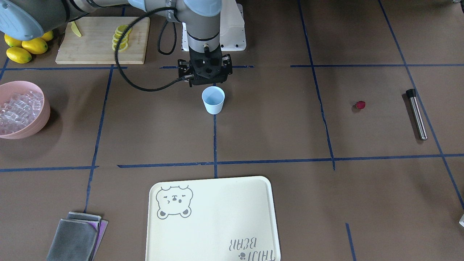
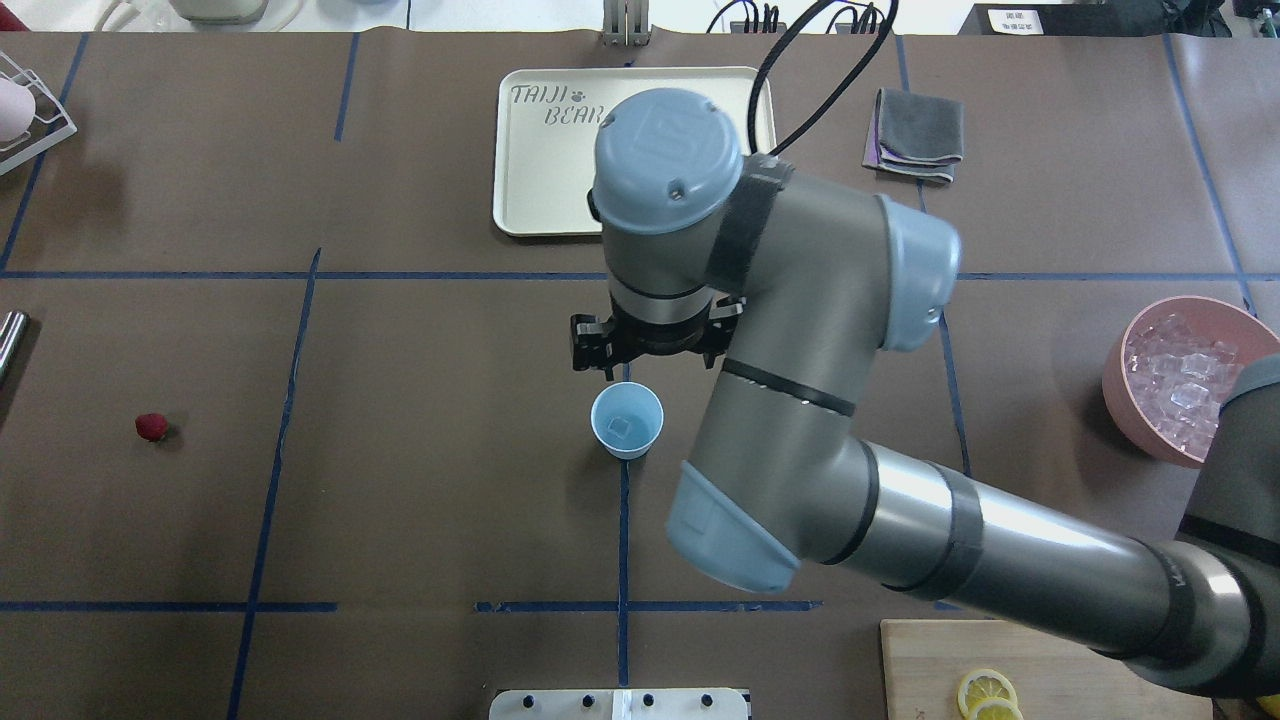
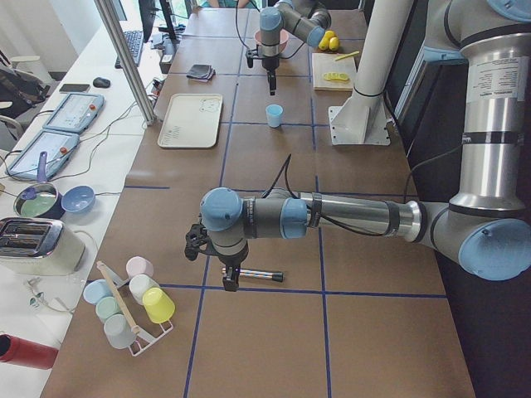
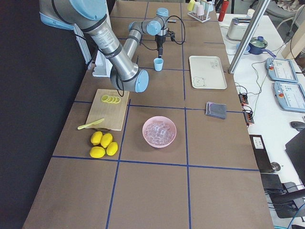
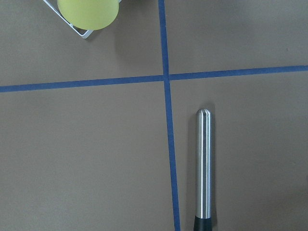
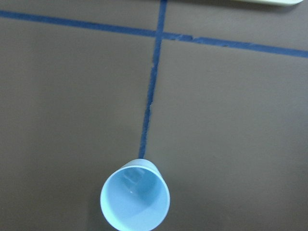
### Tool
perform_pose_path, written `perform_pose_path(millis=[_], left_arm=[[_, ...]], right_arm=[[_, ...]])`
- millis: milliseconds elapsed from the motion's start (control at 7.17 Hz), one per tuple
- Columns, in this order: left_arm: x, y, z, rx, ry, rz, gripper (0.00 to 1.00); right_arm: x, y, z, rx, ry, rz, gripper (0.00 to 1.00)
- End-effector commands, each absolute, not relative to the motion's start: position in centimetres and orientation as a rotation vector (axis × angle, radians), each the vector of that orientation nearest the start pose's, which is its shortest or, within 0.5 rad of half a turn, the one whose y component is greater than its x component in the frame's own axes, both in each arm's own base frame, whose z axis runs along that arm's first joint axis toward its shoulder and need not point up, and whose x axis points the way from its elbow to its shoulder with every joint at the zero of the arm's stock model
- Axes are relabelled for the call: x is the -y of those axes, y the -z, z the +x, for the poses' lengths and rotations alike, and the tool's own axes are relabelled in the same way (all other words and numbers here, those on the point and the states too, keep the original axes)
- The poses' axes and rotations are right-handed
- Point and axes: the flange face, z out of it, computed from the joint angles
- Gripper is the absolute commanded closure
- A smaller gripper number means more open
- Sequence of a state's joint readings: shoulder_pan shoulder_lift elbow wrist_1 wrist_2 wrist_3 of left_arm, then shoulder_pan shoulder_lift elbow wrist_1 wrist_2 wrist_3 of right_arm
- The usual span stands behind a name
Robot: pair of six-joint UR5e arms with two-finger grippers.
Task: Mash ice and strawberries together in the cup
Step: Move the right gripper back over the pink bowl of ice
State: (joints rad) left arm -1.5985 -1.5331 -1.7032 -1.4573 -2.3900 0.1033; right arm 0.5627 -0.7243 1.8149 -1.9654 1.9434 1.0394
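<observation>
Pale-blue cup [image 1: 213, 100] upright mid-desk, well apart from every edge, one ice cube [image 2: 620, 426] inside, right gripper [image 1: 204, 80] hovering above, just beside its rim (jaws open), strawberry [image 1: 360, 105] lying toward the desk's left end, left gripper [image 3: 230, 282] over steel rod [image 5: 204, 163], jaws likewise open.

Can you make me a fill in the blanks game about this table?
The ice fills a ___ bowl.
The cup is light ___.
The strawberry is coloured ___.
The tray has a ___ drawn on it.
Missing words: pink, blue, red, bear.
</observation>
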Motion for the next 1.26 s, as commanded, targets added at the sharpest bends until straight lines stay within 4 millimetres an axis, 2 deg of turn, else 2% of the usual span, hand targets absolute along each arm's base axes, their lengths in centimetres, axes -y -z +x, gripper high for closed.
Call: perform_pose_path(millis=[0,139,279,558,697,837,976,1116], left_arm=[[47.1,-61.8,-7.4,-0.819,-0.054,0.037,0.0],[47.1,-61.6,-7.4,-0.818,-0.055,0.039,0.0],[47.2,-61.5,-7.4,-0.82,-0.056,0.041,0.0],[47.2,-61.4,-7.4,-0.82,-0.048,0.039,0.0],[47.2,-61.4,-7.4,-0.82,-0.048,0.04,0.0],[47.2,-61.4,-7.4,-0.82,-0.048,0.04,0.0],[47.2,-61.3,-7.4,-0.82,-0.049,0.043,0.0],[47.2,-60.7,-7.4,-0.819,-0.048,0.051,0.0]], right_arm=[[42.5,-14.2,-36.2,0.811,-0.006,0.089,0.01],[43.2,-17.3,-31.5,0.799,-0.046,0.099,0.01],[43.0,-20.4,-28.4,0.775,-0.001,0.118,0.01],[41.9,-26.2,-23.5,0.736,-0.002,0.119,0.01],[41.0,-30.2,-21.4,0.739,-0.022,0.13,0.01],[40.0,-35.2,-18.3,0.758,-0.056,0.131,0.01],[39.9,-38.9,-15.4,0.77,-0.107,0.119,0.01],[40.0,-42.2,-13.4,0.762,-0.159,0.071,0.01]])
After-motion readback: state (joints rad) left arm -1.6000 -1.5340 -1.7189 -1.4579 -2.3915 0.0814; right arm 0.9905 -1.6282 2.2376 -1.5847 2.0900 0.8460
